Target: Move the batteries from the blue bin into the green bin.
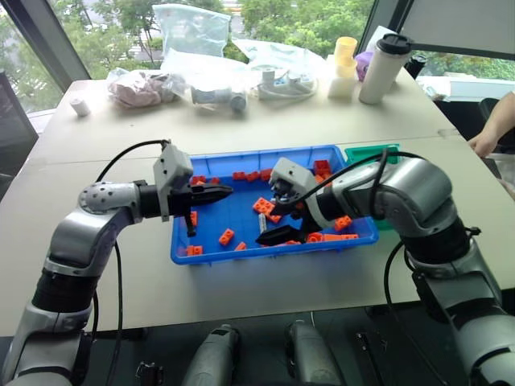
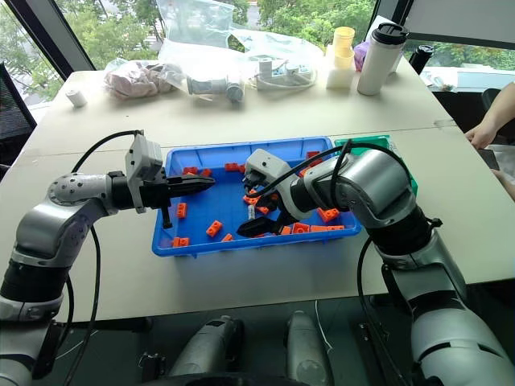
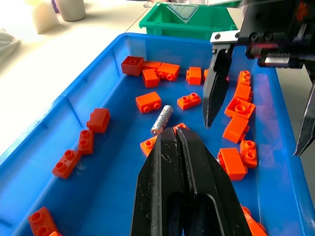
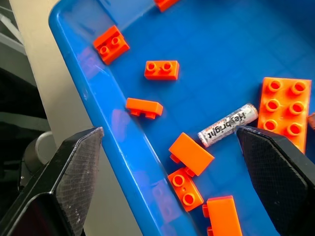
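Observation:
The blue bin [image 1: 265,252] sits mid-table, scattered with orange toy bricks [image 3: 148,102]. One silver battery [image 4: 228,125] lies on the bin floor among the bricks, also visible in the left wrist view [image 3: 161,119]. My right gripper [image 1: 278,223] hangs open and wide over the bin's near right part, with the battery below, close to one fingertip [image 4: 246,135]. My left gripper [image 1: 219,191] is shut and empty, held level over the bin's left part and pointing toward the battery. The green bin [image 1: 366,153] stands against the blue bin's far right corner.
Clear plastic bags [image 1: 193,32], a white tumbler [image 1: 385,68], yellow cups [image 1: 344,56] and a small white roll [image 1: 80,106] line the table's far side. A person's arm [image 1: 492,129] rests at the right edge. Bare tabletop lies left of and in front of the blue bin.

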Controlling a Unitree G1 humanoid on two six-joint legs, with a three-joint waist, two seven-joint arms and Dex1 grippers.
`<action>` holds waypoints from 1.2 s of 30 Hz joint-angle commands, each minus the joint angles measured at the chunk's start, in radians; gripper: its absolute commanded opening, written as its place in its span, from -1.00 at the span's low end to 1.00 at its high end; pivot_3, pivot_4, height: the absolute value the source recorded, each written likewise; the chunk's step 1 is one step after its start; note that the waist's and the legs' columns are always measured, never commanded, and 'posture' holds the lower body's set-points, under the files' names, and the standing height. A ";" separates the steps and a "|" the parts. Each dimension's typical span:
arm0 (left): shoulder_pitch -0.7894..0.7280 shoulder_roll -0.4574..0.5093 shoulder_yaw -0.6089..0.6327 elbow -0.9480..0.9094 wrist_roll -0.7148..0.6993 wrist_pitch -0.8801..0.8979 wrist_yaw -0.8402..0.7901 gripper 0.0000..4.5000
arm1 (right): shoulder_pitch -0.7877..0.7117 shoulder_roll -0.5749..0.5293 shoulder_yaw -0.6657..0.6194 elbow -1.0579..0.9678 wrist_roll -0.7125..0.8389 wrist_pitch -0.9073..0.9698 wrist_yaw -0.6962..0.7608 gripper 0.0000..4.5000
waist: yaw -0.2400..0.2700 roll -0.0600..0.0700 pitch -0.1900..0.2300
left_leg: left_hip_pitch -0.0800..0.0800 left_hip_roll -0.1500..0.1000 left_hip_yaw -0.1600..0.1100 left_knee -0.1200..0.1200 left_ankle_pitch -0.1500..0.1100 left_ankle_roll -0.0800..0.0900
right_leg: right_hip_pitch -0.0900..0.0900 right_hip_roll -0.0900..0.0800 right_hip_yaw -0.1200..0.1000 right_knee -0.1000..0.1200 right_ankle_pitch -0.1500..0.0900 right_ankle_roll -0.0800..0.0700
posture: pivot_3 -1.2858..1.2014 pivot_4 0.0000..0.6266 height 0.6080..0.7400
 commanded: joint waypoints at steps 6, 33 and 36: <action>0.008 0.013 0.041 -0.043 -0.014 0.009 0.018 -1.00 | -0.032 0.065 0.075 0.139 -0.056 -0.100 -0.001 0.97 | 0.002 0.000 0.000 | 0.000 0.000 0.000 0.000 0.000 0.000 | 0.000 0.000 0.000 0.000 0.000 0.000 | 0.03 -0.52 1.00; 0.004 -0.003 0.024 -0.049 -0.010 0.004 0.030 -1.00 | -0.024 -0.127 0.106 0.020 -0.189 -0.377 0.061 0.97 | 0.004 0.000 0.000 | 0.000 0.000 0.000 0.000 0.002 -0.004 | 0.000 0.000 0.000 0.000 0.000 0.000 | 0.03 -0.52 1.00; -0.002 -0.006 0.021 -0.043 -0.011 0.004 0.027 -1.00 | 0.033 -0.196 0.183 0.033 -0.342 -0.745 0.148 0.97 | 0.003 0.000 0.000 | 0.000 0.000 0.001 0.000 0.002 -0.004 | 0.000 0.000 0.000 -0.001 0.000 0.000 | 0.03 -0.52 1.00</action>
